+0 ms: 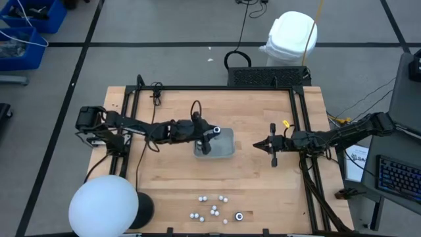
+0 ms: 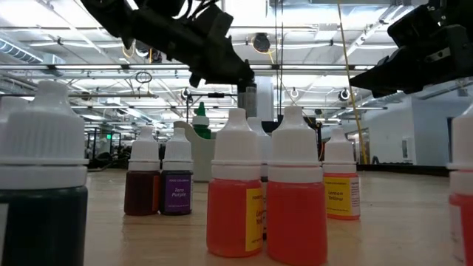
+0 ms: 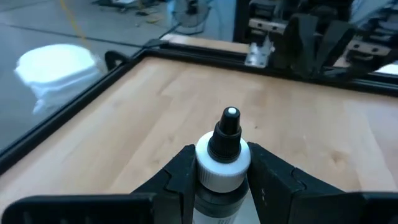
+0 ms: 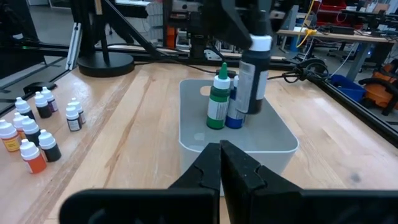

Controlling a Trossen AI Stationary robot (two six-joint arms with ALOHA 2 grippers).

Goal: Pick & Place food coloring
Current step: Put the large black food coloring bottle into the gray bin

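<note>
From above, the left hand point(image 1: 206, 141) held a dark bottle point(image 1: 215, 130) over the tray point(image 1: 227, 149); the right hand point(image 1: 274, 155) waited clenched. Its wrist view showed two bottles point(image 4: 225, 98) inside: lower gently, avoiding them.

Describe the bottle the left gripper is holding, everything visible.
The dark bottle has a white collar, a black nozzle with a white tip and a pale label. It hangs upright, clamped at the neck in the left gripper, over the translucent tray, beside the green-capped and blue bottles standing inside. It does not touch the tray floor.
</note>
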